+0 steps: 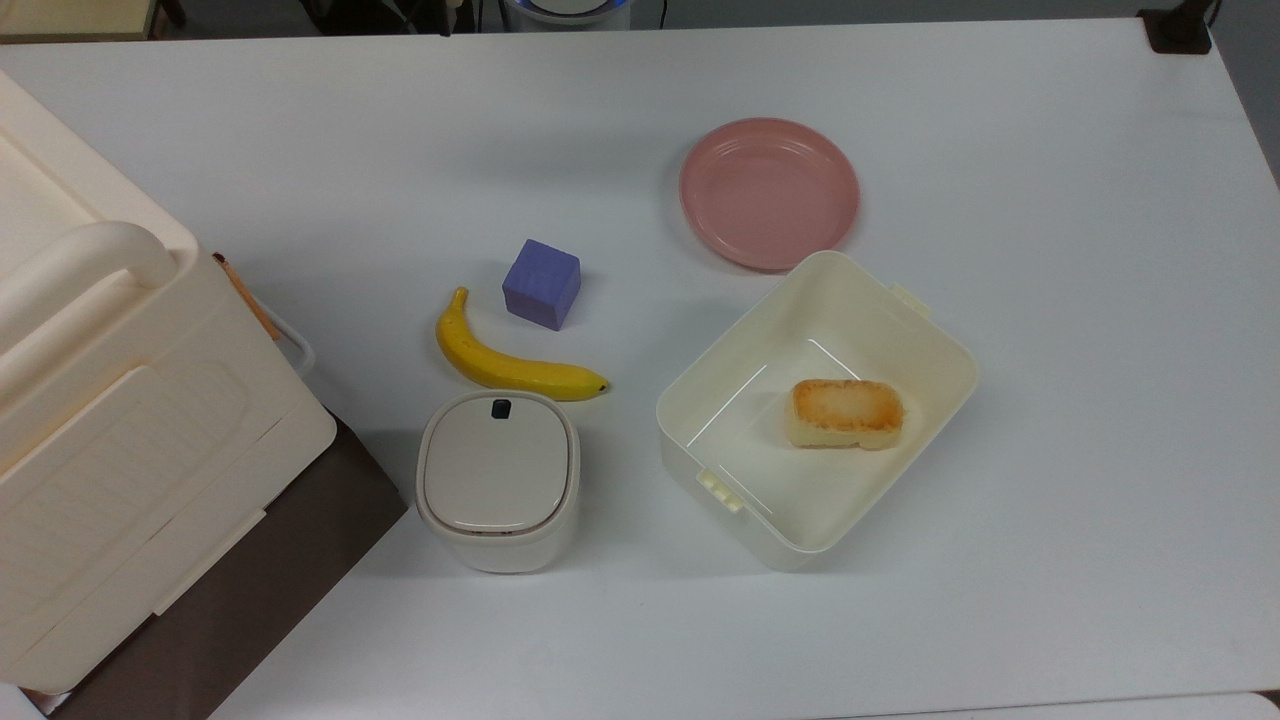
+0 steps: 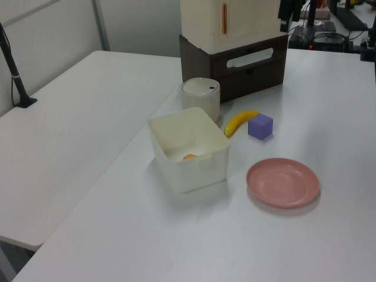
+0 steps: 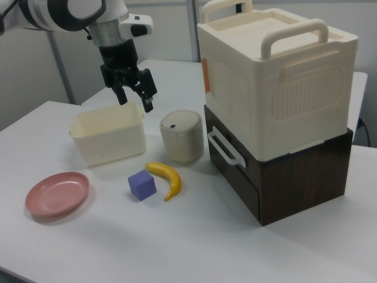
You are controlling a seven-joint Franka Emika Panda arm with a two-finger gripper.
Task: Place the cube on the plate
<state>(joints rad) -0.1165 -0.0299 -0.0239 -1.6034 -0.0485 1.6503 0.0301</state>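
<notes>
Nothing is done yet — the cube [image 1: 541, 284] sits on the counter [image 1: 1050, 400] beside the banana [image 1: 510, 362], apart from the empty plate [image 1: 769, 192], and the pincer [image 3: 134, 96] hangs above, fingers apart.

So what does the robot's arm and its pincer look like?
The arm is white and rounded, with dark grey joint bands. At its end sits a white wrist block, then a black pincer with two thin black fingers.
</notes>
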